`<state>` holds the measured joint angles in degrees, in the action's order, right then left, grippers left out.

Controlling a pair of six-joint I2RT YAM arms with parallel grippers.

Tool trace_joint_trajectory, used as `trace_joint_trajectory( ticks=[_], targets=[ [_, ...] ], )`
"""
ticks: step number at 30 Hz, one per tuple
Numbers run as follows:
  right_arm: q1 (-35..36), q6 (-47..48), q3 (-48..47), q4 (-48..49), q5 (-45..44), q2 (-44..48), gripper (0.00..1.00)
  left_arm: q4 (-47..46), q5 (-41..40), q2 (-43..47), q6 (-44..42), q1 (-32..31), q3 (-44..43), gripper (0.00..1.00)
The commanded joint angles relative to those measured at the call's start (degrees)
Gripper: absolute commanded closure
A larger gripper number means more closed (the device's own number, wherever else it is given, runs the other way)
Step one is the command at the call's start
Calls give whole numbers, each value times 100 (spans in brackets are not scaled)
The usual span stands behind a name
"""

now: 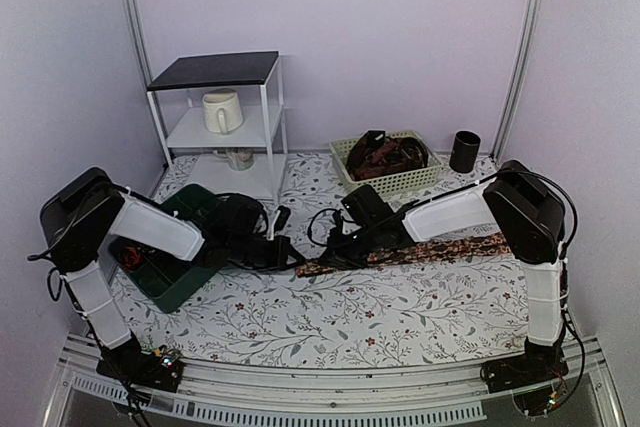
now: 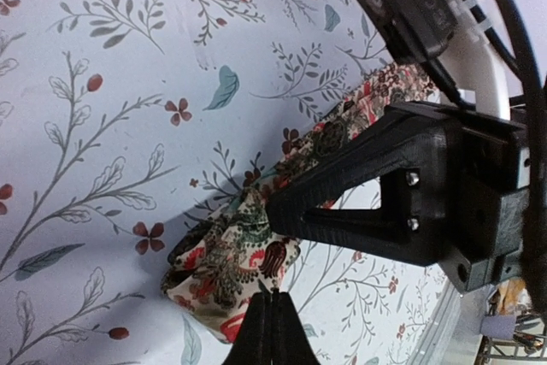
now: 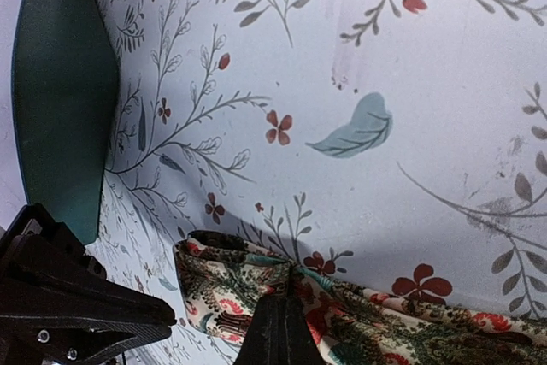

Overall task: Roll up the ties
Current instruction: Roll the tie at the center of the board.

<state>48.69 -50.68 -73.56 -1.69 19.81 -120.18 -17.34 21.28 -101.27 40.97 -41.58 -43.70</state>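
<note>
1. One tie (image 1: 420, 250) is laid flat along the counter (image 1: 330, 317), running from the centre of the top view toward the right. It is presumably placed this way so that it can be rolled up from one end.
2. Its left end (image 2: 226, 267) is doubled over on itself, which is judged to be the first turn of a coil.
3. The left hand (image 2: 269, 326) is pressed together at the lower edge of the left wrist view. The folded end appears to be just beside its empty tips.
4. The right hand (image 3: 278, 331) is likewise closed just beside it. The fabric is puckered at its tips, so the fold is apparently being held in place.
5. More ties (image 1: 385, 155) are kept in the basket (image 1: 400, 185) at the upper right and have not yet been rolled.
</note>
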Motion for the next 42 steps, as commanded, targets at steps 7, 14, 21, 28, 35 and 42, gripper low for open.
trace_joint_trajectory(
  ticks=[7,14,21,28,35,42],
  targets=[
    [-60,216,-23,-41,-1,-311,95,-314,-124,-587,-31,-109,198,100],
    [-69,284,4,-71,-144,-305,95,100,-533,-103,-38,-104,180,100],
    [-76,330,-40,-113,-197,-317,96,929,-1343,213,-247,-94,233,100],
    [-115,364,-33,-125,-268,-322,95,1090,-1415,-327,-293,-97,13,100],
    [-152,316,145,160,-84,-299,94,344,-700,-573,-239,-119,61,100],
    [-175,256,166,272,1,-330,93,62,-414,-575,-228,-110,75,100]
  ],
)
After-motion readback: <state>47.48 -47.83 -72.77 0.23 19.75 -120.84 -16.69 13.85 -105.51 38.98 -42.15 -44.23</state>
